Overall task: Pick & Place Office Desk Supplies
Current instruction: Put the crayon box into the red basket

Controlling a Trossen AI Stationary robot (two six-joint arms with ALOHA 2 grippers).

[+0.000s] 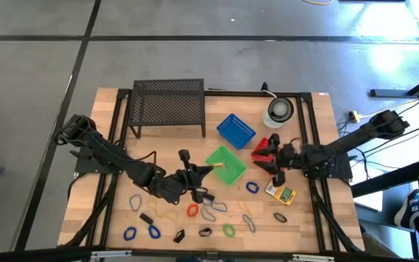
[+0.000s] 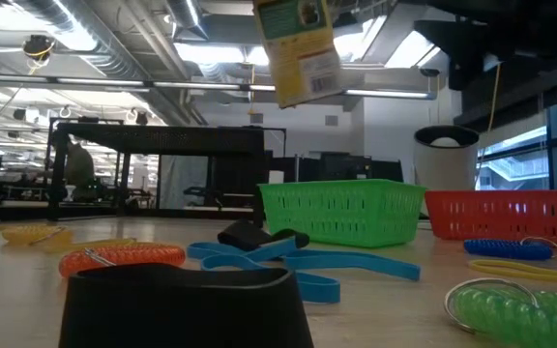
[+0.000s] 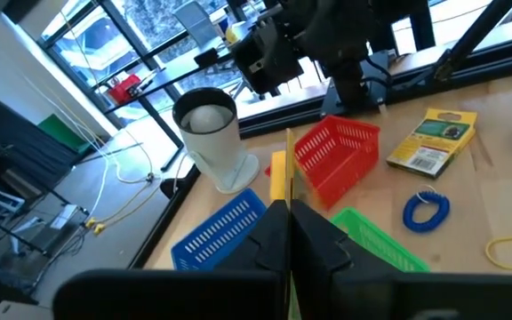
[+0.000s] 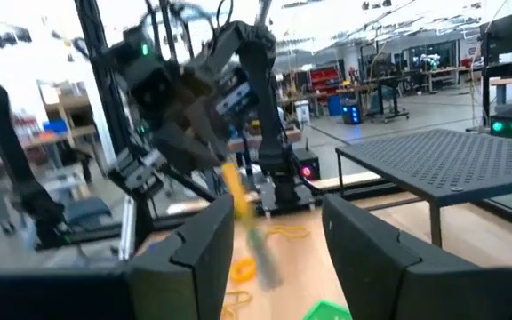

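Light wooden plank table (image 1: 86, 218) with black metal rails. At its back left stands a black perforated-mesh rack (image 1: 168, 105) on thin legs.

Left gripper (image 1: 206, 172) is over the table's middle, by the green basket's left edge. Its fingers are pinched narrow on a flat yellow-orange packet (image 3: 279, 178), seen edge-on as a thin strip in the left wrist view. In the low view the same packet hangs in the air — green and yellow printed card with a barcode label.

In front of that arm, scattered toward the near edge: thin loops and coils. Two blue loops (image 1: 140, 232) at near left, a tan band (image 1: 167, 215), a ribbed orange-red coil (image 1: 193, 210), flat blue-grey bands, small black bands (image 1: 180, 235), a beaded green coil (image 1: 228, 231).

Centre: square green plastic basket (image 1: 226, 164) with slotted lattice walls; behind it a blue basket (image 1: 236, 130) of the same make; right of it a red one (image 1: 262, 151).

Back right: round white and grey cylinder (image 1: 279, 110), smooth-sided with a dark rim.

Right gripper (image 1: 276, 160) hangs beside the red basket, fingers partly open with nothing between them, per the right wrist view. Just in front of it a second yellow-orange packet (image 1: 281, 193) lies flat on the wood; a small blue coil (image 1: 252, 188) to its left, a black ring (image 1: 280, 217) nearer the front edge.
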